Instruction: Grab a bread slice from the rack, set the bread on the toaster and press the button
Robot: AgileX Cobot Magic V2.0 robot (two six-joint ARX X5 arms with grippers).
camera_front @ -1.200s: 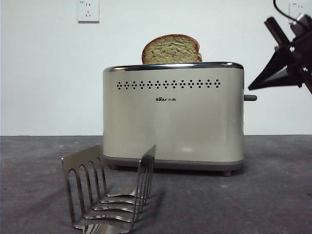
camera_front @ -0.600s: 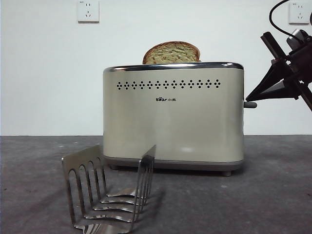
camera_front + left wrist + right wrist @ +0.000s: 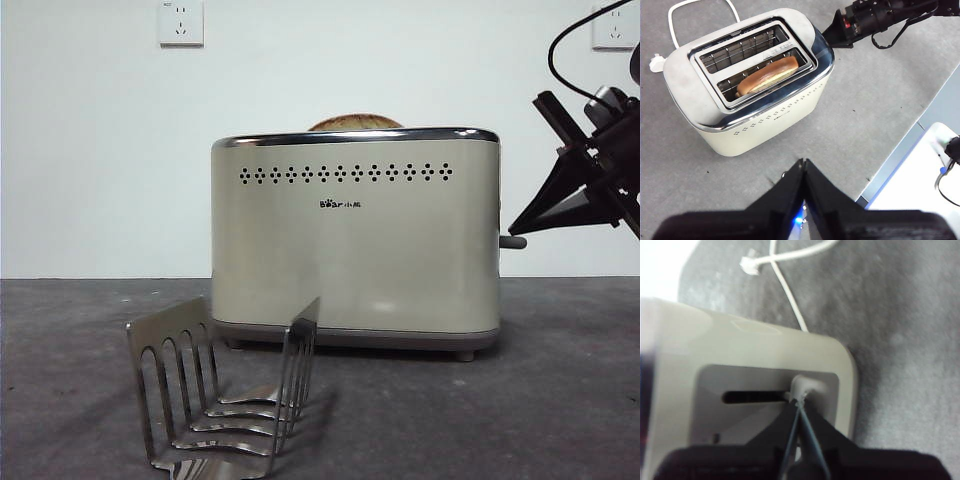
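The right gripper, jaws closed together, rests its tip on the toaster's short, stiff grey lever, best pushed from above; bread slice sits low in the slot.

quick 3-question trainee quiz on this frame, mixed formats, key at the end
1. True or false: the slice of bread lies in the rack.
2. Which gripper is on the button? A) left gripper B) right gripper
3. Fill in: in the front view, only the bread's ____ shows above the toaster rim.

Key
1. False. It sits in a toaster slot; no bread shows in the rack.
2. B. Its shut jaws press the grey lever on the toaster's narrow side; the left gripper hangs shut above the table, apart from the toaster.
3. Crust top.
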